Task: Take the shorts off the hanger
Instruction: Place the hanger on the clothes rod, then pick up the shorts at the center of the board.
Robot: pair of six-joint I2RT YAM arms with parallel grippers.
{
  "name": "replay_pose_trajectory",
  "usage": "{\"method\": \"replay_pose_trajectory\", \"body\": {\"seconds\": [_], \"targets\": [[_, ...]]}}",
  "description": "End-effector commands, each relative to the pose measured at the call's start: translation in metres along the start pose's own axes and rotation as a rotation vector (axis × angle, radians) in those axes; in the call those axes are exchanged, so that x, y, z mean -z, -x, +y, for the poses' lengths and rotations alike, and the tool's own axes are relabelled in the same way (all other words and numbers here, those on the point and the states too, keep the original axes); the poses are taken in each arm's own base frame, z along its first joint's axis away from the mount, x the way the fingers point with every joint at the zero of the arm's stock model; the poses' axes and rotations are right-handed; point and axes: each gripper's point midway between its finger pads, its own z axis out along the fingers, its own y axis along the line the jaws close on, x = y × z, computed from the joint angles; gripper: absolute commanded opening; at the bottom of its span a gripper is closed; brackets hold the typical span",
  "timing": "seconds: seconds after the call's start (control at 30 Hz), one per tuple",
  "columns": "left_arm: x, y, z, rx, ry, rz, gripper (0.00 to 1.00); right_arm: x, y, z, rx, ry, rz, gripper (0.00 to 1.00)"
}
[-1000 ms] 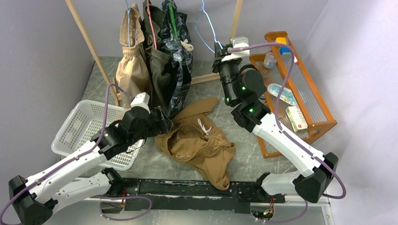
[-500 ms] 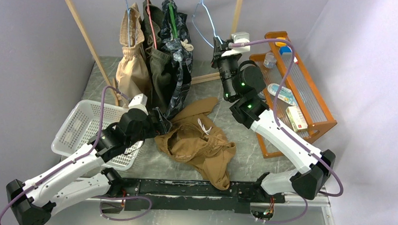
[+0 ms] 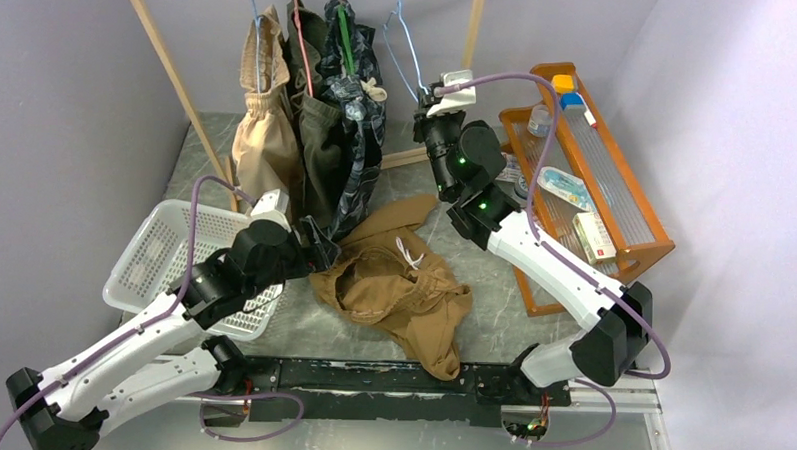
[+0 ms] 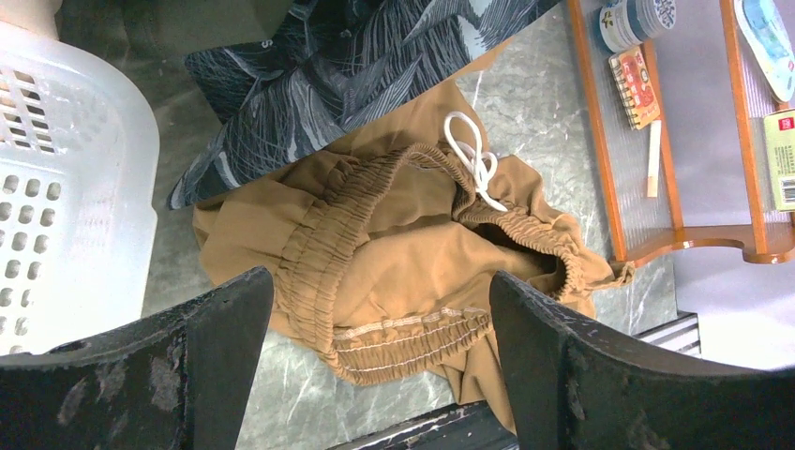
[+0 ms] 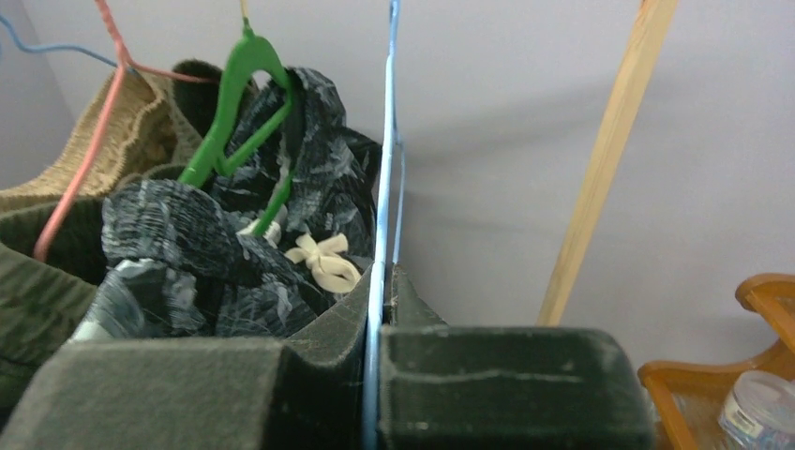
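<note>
Top external view showed the table [image 3: 497, 308] with the wooden rack [image 3: 170, 77] at its back, where beige shorts [image 3: 262, 140], olive shorts [image 3: 316, 167] and patterned shorts [image 3: 359, 154] hung. Brown shorts [image 3: 397, 290] lay crumpled on the table beside a white basket [image 3: 148, 251]. My left fingers [image 3: 321, 247] stood open above them; my right fingers [image 5: 394, 305] were clamped on a blue hanger [image 5: 385, 141].

Soft even light — right wrist foreground blurred.

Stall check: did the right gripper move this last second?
Yes: the right gripper, clamped on the blue hanger, has shifted left, away from the orange rack.
</note>
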Motion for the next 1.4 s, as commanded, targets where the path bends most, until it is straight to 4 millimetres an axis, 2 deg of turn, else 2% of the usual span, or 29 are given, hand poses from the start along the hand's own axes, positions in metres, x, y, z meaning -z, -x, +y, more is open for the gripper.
{"method": "replay_pose_trajectory", "body": {"seconds": [0.0, 0.3, 0.33, 0.4, 0.5, 0.67, 0.73, 0.83, 1.0, 1.03, 1.2, 1.27, 1.37], "targets": [[0.002, -0.003, 0.005, 0.003, 0.013, 0.005, 0.89, 0.002, -0.004, -0.014, -0.02, -0.03, 0.015, 0.0], [0.005, -0.004, 0.006, 0.011, 0.006, 0.005, 0.89, 0.008, -0.041, -0.03, -0.002, -0.039, 0.136, 0.0], [0.005, -0.004, 0.006, 0.011, 0.006, 0.009, 0.89, 0.008, -0.046, -0.031, 0.0, -0.04, 0.154, 0.07], [0.004, -0.005, 0.006, 0.008, 0.008, 0.012, 0.89, 0.007, -0.051, -0.034, -0.007, -0.045, 0.183, 0.33], [0.004, -0.006, 0.005, 0.006, 0.008, 0.019, 0.89, 0.005, -0.048, -0.033, -0.014, -0.026, 0.218, 0.36], [0.004, -0.007, 0.004, 0.01, 0.006, 0.026, 0.9, 0.02, -0.04, -0.038, -0.054, -0.021, 0.25, 0.64], [0.003, -0.01, 0.005, 0.012, 0.004, 0.035, 0.9, 0.035, -0.043, -0.037, -0.072, 0.004, 0.269, 0.75], [-0.001, -0.018, 0.007, 0.014, 0.004, 0.058, 0.9, 0.067, -0.052, -0.044, -0.126, -0.003, 0.328, 0.8], [-0.009, -0.033, 0.015, 0.034, 0.025, 0.099, 0.91, 0.134, -0.101, -0.056, -0.268, -0.077, 0.467, 0.83], [-0.012, -0.037, 0.016, 0.037, 0.028, 0.109, 0.91, 0.151, -0.123, -0.055, -0.295, -0.085, 0.523, 0.84], [-0.021, -0.058, 0.019, 0.063, 0.038, 0.184, 0.91, 0.226, -0.203, -0.025, -0.428, 0.021, 0.777, 0.85], [-0.025, -0.068, 0.02, 0.07, 0.037, 0.219, 0.91, 0.248, -0.225, -0.012, -0.449, 0.079, 0.868, 0.85], [-0.029, -0.083, 0.02, 0.085, 0.019, 0.273, 0.91, 0.267, -0.24, 0.008, -0.441, 0.202, 0.986, 0.85]]}}
